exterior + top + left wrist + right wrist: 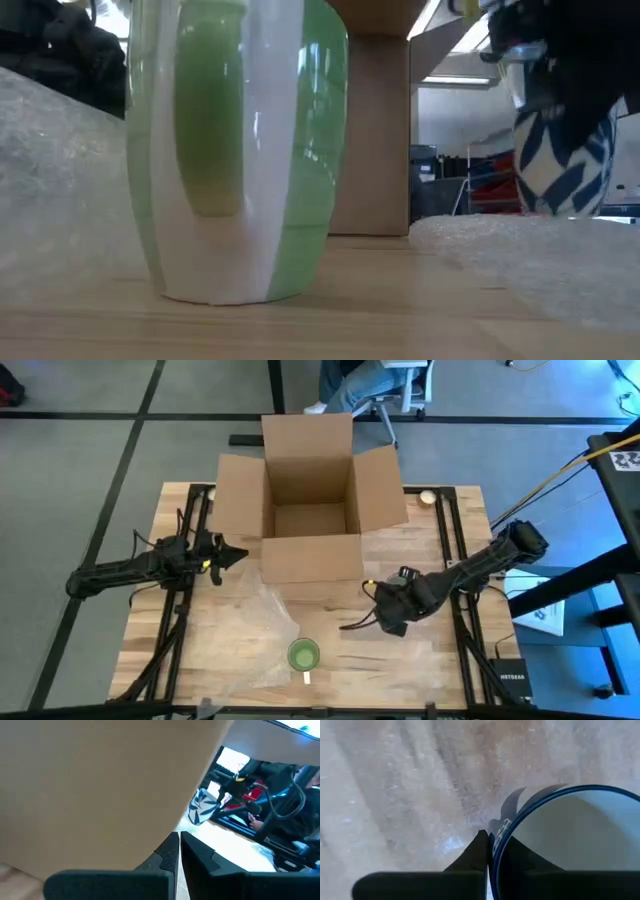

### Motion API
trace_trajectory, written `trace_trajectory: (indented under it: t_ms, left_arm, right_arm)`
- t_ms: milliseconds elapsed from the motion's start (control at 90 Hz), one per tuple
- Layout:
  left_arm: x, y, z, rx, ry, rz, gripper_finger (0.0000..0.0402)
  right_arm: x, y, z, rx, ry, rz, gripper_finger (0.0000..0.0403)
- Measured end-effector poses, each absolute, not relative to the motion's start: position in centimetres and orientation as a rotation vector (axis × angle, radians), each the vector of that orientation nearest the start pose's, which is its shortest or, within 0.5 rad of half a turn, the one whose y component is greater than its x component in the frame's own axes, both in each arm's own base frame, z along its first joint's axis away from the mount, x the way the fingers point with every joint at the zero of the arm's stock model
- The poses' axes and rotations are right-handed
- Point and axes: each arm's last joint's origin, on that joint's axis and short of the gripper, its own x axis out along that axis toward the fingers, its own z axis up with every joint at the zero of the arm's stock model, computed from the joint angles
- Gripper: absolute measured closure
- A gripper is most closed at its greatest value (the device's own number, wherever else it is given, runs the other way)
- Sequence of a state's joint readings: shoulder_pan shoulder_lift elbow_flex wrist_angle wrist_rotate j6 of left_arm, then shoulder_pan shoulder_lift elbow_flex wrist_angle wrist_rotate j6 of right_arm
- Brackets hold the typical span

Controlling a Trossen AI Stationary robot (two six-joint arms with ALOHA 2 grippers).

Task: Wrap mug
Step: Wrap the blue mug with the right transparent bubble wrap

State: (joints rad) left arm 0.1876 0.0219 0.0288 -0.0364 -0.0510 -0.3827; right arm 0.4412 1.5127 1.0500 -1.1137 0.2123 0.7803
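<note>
Near the table's (440, 660) front edge the green mug (303, 654) stood upright beside bubble wrap (262, 622). Glazed ceramic, likely rigid, slick, breakable; best gripped over the rim. Right gripper (490, 851) was clamped on a blue-and-white mug's (570, 845) rim. Left gripper (179, 851), fingers together, sat by the cardboard box (310, 500).

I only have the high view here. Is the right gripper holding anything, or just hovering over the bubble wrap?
Observer: Holding. The right wrist view shows the right gripper pinching the rim of a blue-rimmed mug.
Operator: Left gripper open?
Observer: The left gripper is shut and empty, beside the cardboard box.
Operator: Green mug upright?
Observer: Yes; the low view shows the green mug standing upright, cream handle toward the camera.
</note>
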Motion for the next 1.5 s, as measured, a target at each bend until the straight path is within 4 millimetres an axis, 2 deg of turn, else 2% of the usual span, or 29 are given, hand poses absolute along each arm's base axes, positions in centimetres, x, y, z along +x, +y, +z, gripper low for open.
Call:
trace_trajectory:
  t_ms: [178,333,411,511,689,833,922,1022,1144,1289,1378,1500]
  left_arm:
    - [9.5,2.0,16.8,-0.388,-0.021,0.254,0.0402]
    - [9.5,2.0,16.8,-0.389,-0.024,0.256,0.0402]
    - [9.5,2.0,16.8,-0.389,-0.024,0.256,0.0402]
    - [9.5,2.0,16.8,-0.389,-0.024,0.256,0.0402]
    - [9.5,2.0,16.8,-0.390,-0.024,0.255,0.0402]
    - [9.5,2.0,16.8,-0.391,-0.024,0.254,0.0402]
    - [9.5,2.0,16.8,-0.400,-0.024,0.253,0.0402]
    - [9.5,2.0,16.8,-0.401,-0.024,0.252,0.0402]
    - [9.5,2.0,16.8,-0.406,-0.025,0.252,0.0402]
    - [9.5,2.0,16.8,-0.406,-0.025,0.252,0.0402]
    - [9.5,2.0,16.8,-0.406,-0.025,0.252,0.0402]
    - [9.5,2.0,16.8,-0.413,-0.026,0.252,0.0402]
  right_arm:
    - [23.3,9.6,19.7,0.113,1.395,-0.355,0.0397]
    - [23.3,9.3,19.4,0.112,1.400,-0.365,0.0394]
    - [23.3,9.3,19.4,0.107,1.398,-0.366,0.0377]
    - [23.0,9.2,19.3,0.116,1.440,-0.382,0.0335]
    - [23.2,9.6,22.4,0.111,1.459,-0.381,0.0245]
    - [23.1,10.2,26.7,0.148,1.424,-0.371,0.0196]
    - [23.1,12.0,28.8,0.224,1.313,-0.302,0.0179]
    - [23.0,15.5,29.6,0.317,1.197,-0.148,0.0171]
    - [23.1,20.5,27.9,0.334,1.103,0.039,0.0169]
    - [23.8,25.6,23.3,0.225,1.099,0.143,0.0169]
    - [24.1,27.8,20.0,0.149,1.161,0.173,0.0174]
    - [24.2,29.4,16.5,0.099,1.332,0.180,0.0188]
